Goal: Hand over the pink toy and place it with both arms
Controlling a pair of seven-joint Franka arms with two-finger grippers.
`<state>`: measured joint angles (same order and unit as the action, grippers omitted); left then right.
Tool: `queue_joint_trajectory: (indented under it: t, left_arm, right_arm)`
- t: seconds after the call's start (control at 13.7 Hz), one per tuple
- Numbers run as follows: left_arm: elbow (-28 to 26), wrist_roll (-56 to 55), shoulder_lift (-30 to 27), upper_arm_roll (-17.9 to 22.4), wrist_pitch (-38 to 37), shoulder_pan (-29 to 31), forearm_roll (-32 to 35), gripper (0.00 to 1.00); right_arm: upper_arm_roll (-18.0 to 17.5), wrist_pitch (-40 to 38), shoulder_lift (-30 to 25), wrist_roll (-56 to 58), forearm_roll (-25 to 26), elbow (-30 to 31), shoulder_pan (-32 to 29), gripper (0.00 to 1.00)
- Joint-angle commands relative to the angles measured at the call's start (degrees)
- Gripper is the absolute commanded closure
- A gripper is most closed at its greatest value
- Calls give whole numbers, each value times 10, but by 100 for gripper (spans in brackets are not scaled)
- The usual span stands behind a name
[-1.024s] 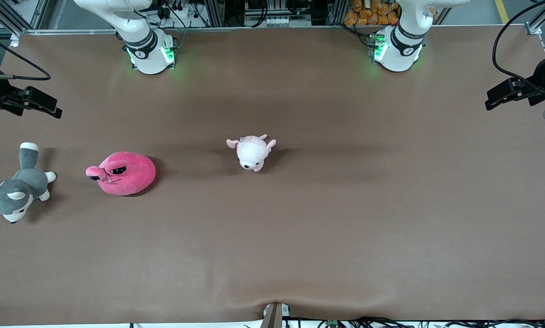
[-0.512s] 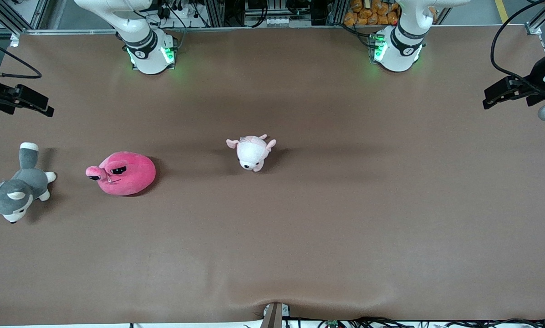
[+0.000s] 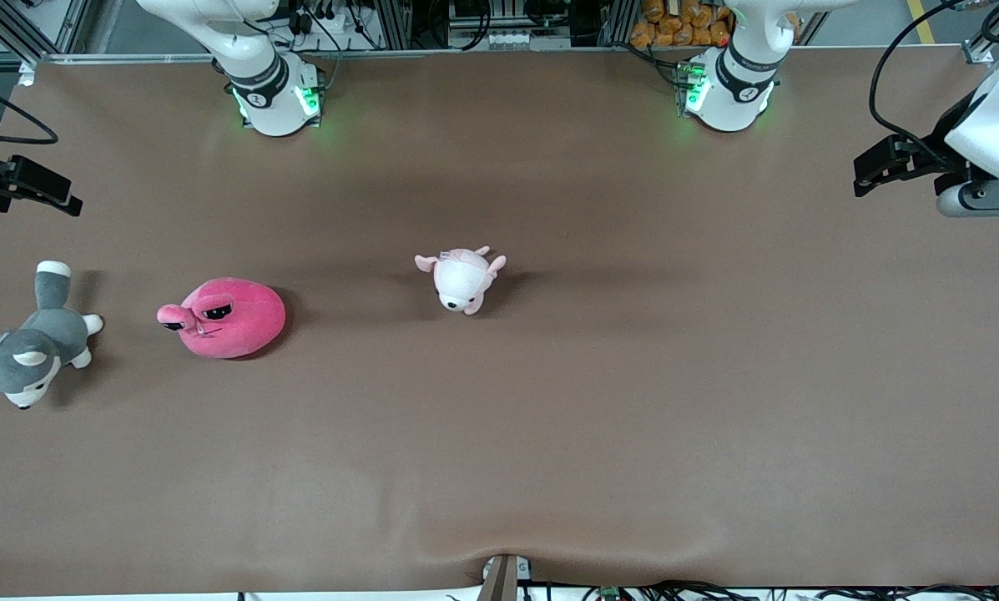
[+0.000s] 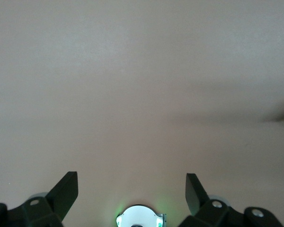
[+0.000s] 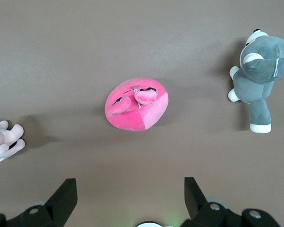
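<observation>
The pink toy [image 3: 225, 318], a round hot-pink plush with black eyes, lies on the brown table toward the right arm's end. It also shows in the right wrist view [image 5: 137, 105]. My right gripper [image 3: 63, 199] hangs high over the table's edge at the right arm's end. It is open and empty in its own view [image 5: 130, 194], well apart from the toy. My left gripper [image 3: 866, 174] hangs high over the left arm's end. It is open and empty [image 4: 131, 189], with only bare table under it.
A grey-and-white plush dog [image 3: 30, 351] lies beside the pink toy, closer to the table's end, and shows in the right wrist view [image 5: 258, 71]. A small pale pink-and-white plush [image 3: 461, 278] lies near the table's middle. The arm bases [image 3: 274, 96] stand along the table's edge farthest from the camera.
The right gripper has drawn outward toward its end of the table. The left gripper has shifted inward toward the table's middle, and more of its wrist shows. The toys have not moved.
</observation>
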<state>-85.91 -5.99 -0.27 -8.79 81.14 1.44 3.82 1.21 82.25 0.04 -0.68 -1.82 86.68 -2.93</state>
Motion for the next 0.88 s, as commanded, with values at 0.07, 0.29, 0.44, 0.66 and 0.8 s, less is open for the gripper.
queue_joint_trajectory:
  t: [0.07, 0.29, 0.44, 0.66, 0.8]
  left_arm:
    - [-1, 7, -9, -5, -2, 15, 3, 0]
    - [15, -2, 5, -2, -2, 15, -3, 0]
    - [16, -26, 6, -3, -2, 13, -3, 0]
    - [24, -38, 3, -2, -3, 15, -3, 0]
    - [23, -47, 1, -1, -3, 15, -3, 0]
  right_arm:
    - [-8, 2, -3, 6, 4, 2, 2, 0]
    - [-9, 1, -3, 6, 3, 4, 3, 0]
    - [-9, 1, -3, 6, 3, 4, 3, 0]
    - [-10, 0, -3, 6, 3, 4, 3, 0]
    - [-10, -1, -3, 6, 2, 4, 3, 0]
